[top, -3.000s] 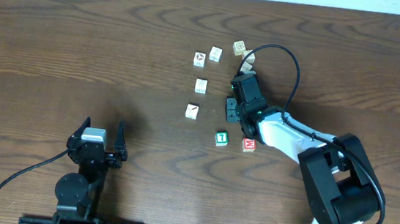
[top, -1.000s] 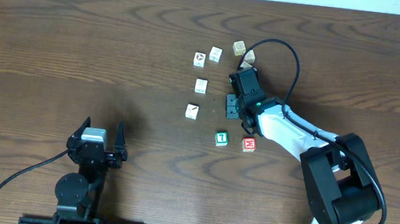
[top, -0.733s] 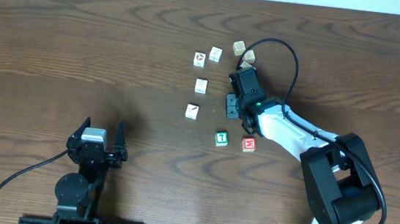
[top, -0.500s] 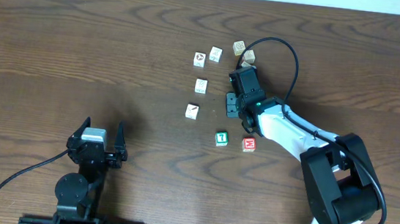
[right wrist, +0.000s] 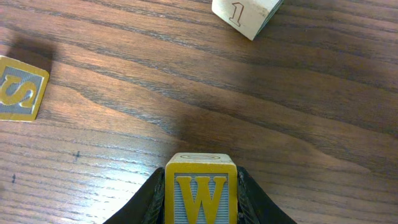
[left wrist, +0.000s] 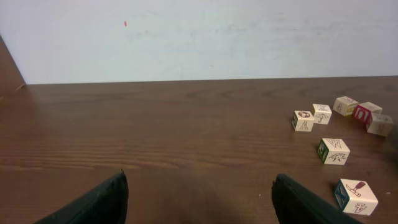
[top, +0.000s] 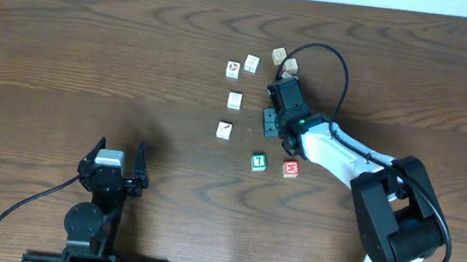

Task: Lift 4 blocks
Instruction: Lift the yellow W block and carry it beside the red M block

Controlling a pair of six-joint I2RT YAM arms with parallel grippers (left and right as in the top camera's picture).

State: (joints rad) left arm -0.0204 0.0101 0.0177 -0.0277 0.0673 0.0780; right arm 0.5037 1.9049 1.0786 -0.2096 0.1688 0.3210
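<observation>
Overhead straight down; left wrist low, distant; right wrist close; all see table (top: 95, 49).

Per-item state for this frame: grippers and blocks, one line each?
Left gripper: open, empty.
Right gripper: closed on the W block.
W block: gripped; lifted or not, unclear.
Green block: lying on the table, free.
Red block: lying on the table, free.
White block with the diagonal mark: on the table, free.
</observation>
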